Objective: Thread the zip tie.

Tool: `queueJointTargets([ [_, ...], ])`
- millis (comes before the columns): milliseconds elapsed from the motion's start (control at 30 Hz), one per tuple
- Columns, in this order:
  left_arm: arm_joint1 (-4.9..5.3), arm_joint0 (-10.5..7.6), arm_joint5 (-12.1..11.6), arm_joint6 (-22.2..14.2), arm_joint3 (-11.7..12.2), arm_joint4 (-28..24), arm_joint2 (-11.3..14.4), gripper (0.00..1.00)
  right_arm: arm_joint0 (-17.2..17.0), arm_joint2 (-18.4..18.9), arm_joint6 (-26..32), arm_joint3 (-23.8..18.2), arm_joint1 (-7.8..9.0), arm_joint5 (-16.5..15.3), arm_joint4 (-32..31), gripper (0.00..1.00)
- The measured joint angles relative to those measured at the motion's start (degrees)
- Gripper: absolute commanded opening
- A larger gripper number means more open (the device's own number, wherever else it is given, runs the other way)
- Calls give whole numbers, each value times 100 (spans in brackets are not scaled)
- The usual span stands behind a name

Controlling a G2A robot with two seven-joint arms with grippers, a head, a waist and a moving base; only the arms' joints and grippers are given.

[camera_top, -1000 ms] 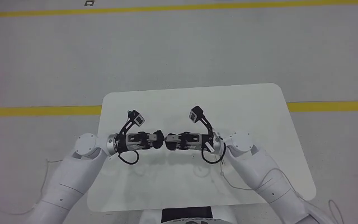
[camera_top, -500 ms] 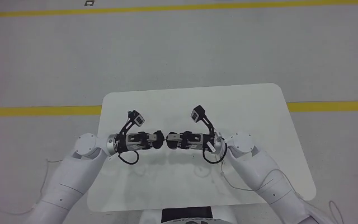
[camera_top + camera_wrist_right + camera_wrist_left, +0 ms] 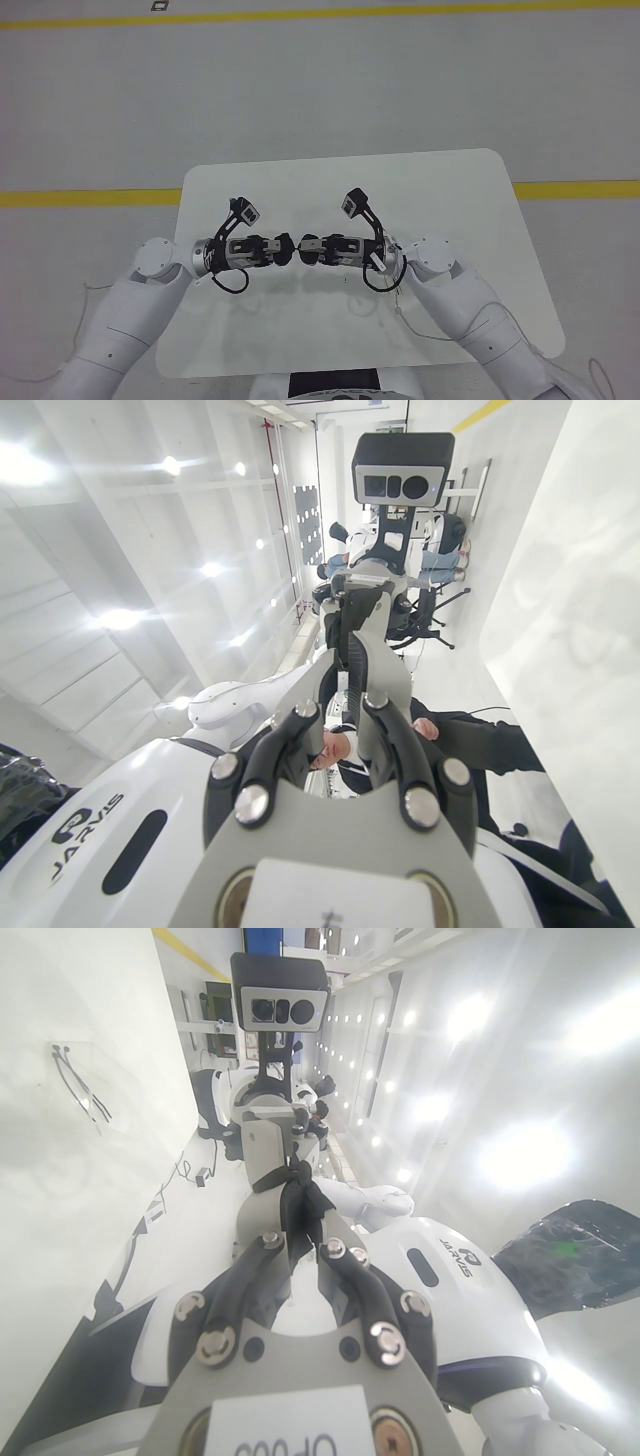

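Observation:
Over the middle of the white table [image 3: 450,190] my two grippers meet tip to tip. The left gripper [image 3: 289,249] comes in from the left and the right gripper [image 3: 305,246] from the right. A thin black zip tie [image 3: 272,1181] sits between the tips; in the left wrist view its strap crosses the front of the right gripper's white finger. My left gripper [image 3: 306,1200] is shut on the black tie. In the right wrist view the right gripper [image 3: 342,652] has its fingers drawn together at the tips, and where it holds the tie is mostly hidden.
A clear plastic bag [image 3: 82,1088] holding a few spare black zip ties lies flat on the table near the right arm. Bare table surface lies on all sides of the grippers, with the far edge [image 3: 340,160] well beyond them.
The right gripper has shifted slightly to the right and toward the far side, away from the left gripper. The left arm has stayed where it was.

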Motion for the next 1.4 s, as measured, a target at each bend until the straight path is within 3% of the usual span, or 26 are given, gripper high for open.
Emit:
queueJointTargets([
  [300, 6, -4, -10, -4, 10, -13, 0, 0, -12, 4, 28, -40, 15, 17, -9, 14],
  [700, 13, -8, -4, -10, 21, -17, 9, 0, -3, -32, 108, -72, 27, 28, 1, 12],
  [900, 9, -19, 7, -14, 28, -19, 45, 0, 8, -45, 107, -69, 30, 28, 15, 10],
  [1100, 7, -33, 1, 1, 42, -22, 65, 0, 12, -46, 73, -64, 33, 14, 21, 0],
  [1400, 12, -38, 4, 9, 40, -17, 70, 0, 12, -47, 62, -70, 43, 18, 3, 0],
])
